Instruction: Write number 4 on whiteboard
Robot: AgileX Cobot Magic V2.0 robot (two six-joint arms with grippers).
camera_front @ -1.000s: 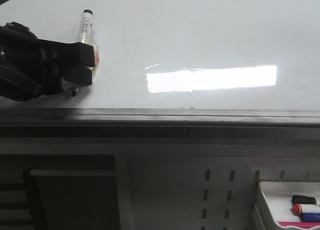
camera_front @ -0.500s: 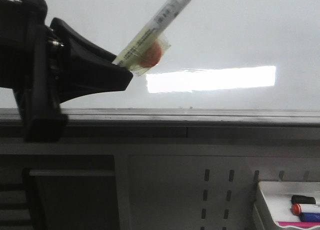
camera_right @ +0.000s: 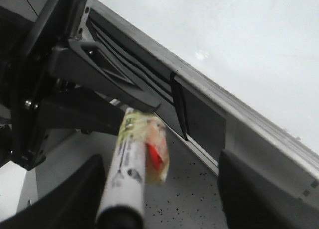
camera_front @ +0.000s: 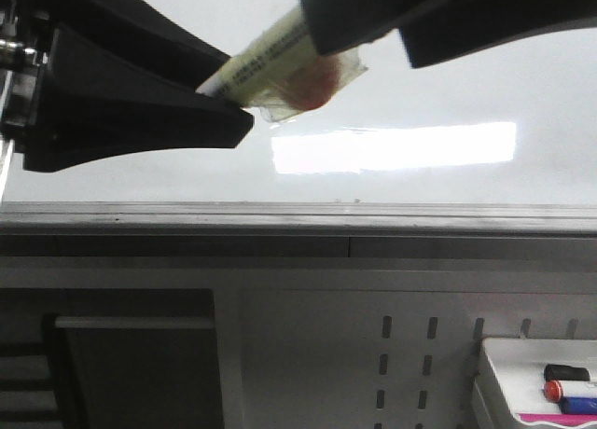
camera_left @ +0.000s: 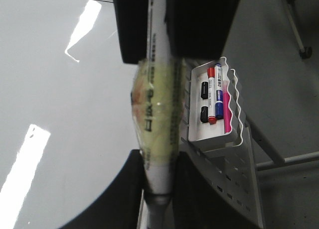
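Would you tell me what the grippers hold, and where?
The left gripper clamps the marker at its lower barrel; the right gripper is open around its cap end.

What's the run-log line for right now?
left gripper: shut on marker | right gripper: open, around marker's cap end | whiteboard: no strokes visible | phase: cap end offered to right gripper

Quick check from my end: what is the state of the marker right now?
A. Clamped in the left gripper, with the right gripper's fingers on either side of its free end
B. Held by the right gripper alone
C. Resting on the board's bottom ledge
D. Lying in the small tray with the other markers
A: the left gripper clamps the marker, while the right gripper straddles its other end, still wide in the right wrist view.
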